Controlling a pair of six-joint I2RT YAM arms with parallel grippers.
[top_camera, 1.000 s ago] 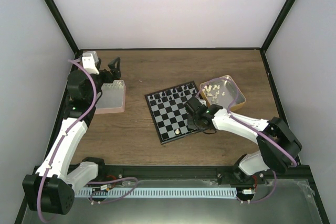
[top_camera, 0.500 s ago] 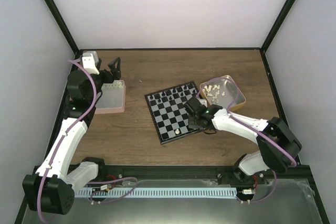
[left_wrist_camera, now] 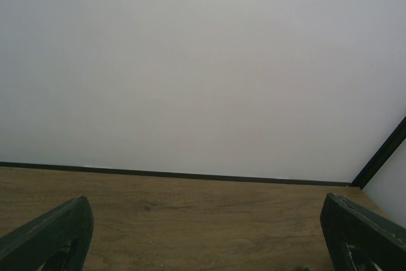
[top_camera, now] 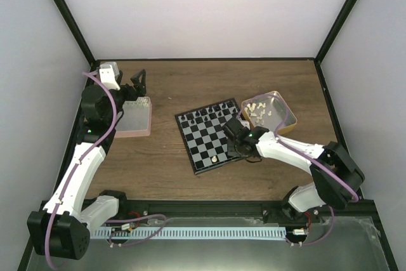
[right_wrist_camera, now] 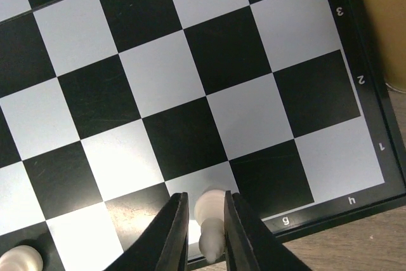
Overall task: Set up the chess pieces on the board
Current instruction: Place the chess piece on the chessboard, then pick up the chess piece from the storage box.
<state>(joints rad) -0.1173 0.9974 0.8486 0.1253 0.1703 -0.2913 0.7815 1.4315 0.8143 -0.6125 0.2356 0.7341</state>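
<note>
Though small, board (right_wrist_camera: 165, 80) border letters g, h

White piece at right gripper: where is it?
In the right wrist view, the white piece is between the fingers of the right gripper, on the board's edge row.

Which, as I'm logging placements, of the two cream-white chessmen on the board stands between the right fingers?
The cream-white plastic chessman on the pale square left of letter g, flanked by the fingers; the other chessman stands alone further left.

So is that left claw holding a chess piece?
No, the left gripper stands wide open and nothing sits between its fingers.
</note>
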